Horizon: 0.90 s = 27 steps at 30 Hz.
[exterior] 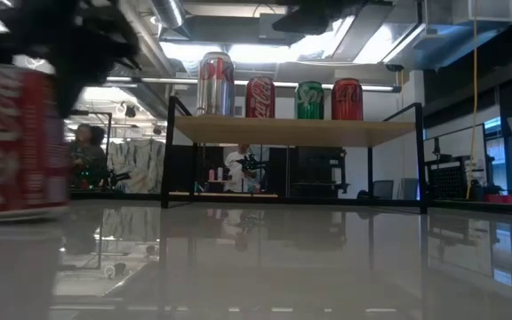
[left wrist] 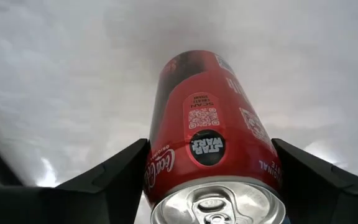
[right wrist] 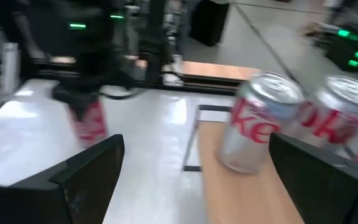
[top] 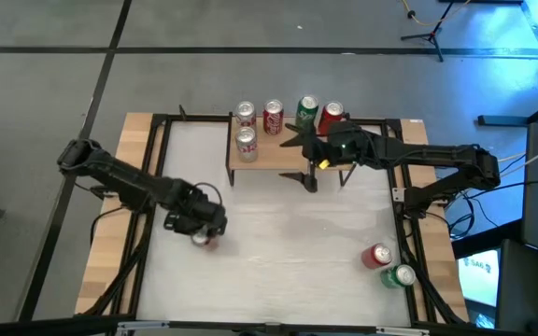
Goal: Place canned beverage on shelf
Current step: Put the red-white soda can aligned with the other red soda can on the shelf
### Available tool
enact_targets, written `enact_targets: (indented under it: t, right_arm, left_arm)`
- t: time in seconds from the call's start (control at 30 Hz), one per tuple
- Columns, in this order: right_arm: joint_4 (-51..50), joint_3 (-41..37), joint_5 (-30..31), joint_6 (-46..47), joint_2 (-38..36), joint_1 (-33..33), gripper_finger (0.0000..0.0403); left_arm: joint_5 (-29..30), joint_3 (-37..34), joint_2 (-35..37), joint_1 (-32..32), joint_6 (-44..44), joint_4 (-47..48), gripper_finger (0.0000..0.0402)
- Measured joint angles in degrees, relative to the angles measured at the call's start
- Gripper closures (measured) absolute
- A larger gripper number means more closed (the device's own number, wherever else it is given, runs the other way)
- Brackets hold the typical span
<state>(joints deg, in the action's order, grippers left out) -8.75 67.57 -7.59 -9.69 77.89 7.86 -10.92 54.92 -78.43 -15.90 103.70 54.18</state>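
now the left gripper (top: 201, 237) at seven o'clock has its jaws around a red can (left wrist: 211, 146) just above the counter (top: 297, 224). the right gripper (top: 308, 177), jaws wide, hangs by the shelf (top: 288, 149) at twelve.

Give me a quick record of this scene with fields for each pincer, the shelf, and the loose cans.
left pincer: closed around upright red cola can just above white table
right pincer: open, empty, at the shelf's front edge
shelf: low light-wood plank shelf holding five cans
loose cans: red can and green can standing near the table's right edge
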Motion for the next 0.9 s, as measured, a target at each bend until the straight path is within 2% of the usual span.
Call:
enact_targets:
  t: [0.17,0.43,0.63,0.9]
  right_arm:
    - [0.0,0.0,-5.4,-1.3,0.0,0.0,0.0008]
    - [0.0,0.0,-6.0,-3.5,0.0,0.0,0.0008]
    - [-0.3,0.0,-6.0,-4.2,0.0,0.0,0.0008]
    - [-0.4,0.0,-6.0,-4.2,0.0,0.0,0.0008]
  left_arm:
    - [0.3,0.0,0.0,7.0,-0.4,-1.1,0.0120]
    - [0.9,0.0,0.0,15.6,-5.7,-0.8,0.0119]
    - [-0.4,0.0,0.0,17.5,-11.7,-1.0,0.0114]
    - [-0.6,0.0,0.0,17.3,-11.0,-1.2,0.0073]
